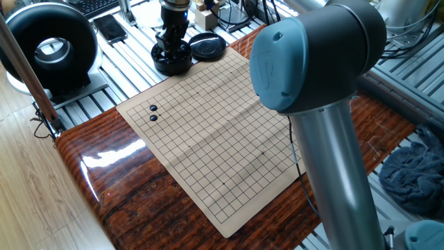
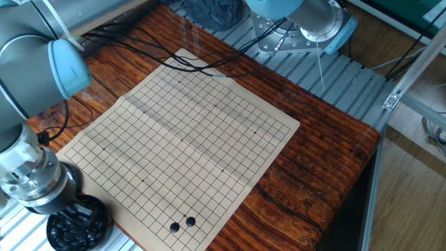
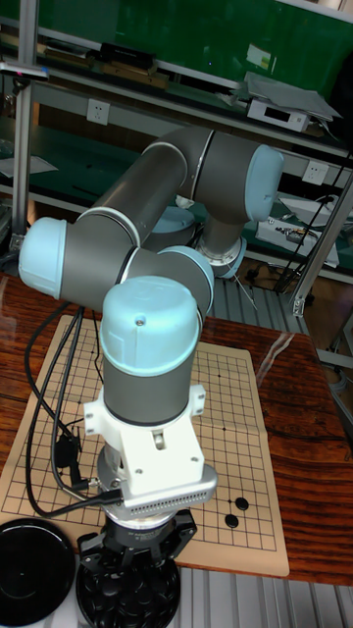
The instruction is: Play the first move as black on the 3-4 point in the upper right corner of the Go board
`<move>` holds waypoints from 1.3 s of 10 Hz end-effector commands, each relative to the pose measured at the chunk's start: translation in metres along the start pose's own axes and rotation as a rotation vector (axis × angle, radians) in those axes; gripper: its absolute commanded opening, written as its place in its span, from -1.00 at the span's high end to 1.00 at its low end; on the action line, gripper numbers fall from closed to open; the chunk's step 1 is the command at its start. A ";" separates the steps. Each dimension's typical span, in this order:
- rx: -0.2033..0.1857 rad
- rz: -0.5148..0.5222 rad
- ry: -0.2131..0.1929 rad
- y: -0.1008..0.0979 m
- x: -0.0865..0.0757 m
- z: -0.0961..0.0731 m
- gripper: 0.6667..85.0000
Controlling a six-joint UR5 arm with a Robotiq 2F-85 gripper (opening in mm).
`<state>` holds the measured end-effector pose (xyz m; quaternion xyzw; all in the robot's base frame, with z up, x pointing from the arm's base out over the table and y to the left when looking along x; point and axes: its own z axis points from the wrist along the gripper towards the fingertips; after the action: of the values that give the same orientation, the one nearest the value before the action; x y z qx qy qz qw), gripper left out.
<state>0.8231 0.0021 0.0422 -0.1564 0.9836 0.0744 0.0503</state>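
The Go board [image 1: 208, 132] lies on the wooden table, also seen in the other fixed view as the board [image 2: 188, 132] and in the tall view as the board [image 3: 231, 412]. Two black stones [image 1: 153, 113] sit side by side near one edge; the rest of the visible grid is bare. My gripper [image 1: 173, 46] points down into the bowl of black stones [image 1: 172, 64], just off the middle of one edge of the board. Its fingers are dark against the stones, so I cannot see whether they hold one. In the other fixed view the wrist hides the fingertips above the bowl [image 2: 78, 224].
The bowl's flat black lid [image 1: 207, 46] lies beside the bowl. My arm's large elbow [image 1: 312, 62] blocks the board's right side in one view. Cables [image 2: 174, 61] cross the board's far corner. A blue cloth [image 1: 416, 173] lies off the table.
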 end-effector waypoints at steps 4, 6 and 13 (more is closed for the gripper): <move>0.014 0.006 -0.016 -0.004 -0.004 -0.005 0.17; 0.022 0.021 -0.023 -0.005 -0.007 -0.003 0.17; 0.030 0.022 -0.022 -0.008 -0.008 0.002 0.17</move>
<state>0.8315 -0.0039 0.0402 -0.1467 0.9857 0.0575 0.0602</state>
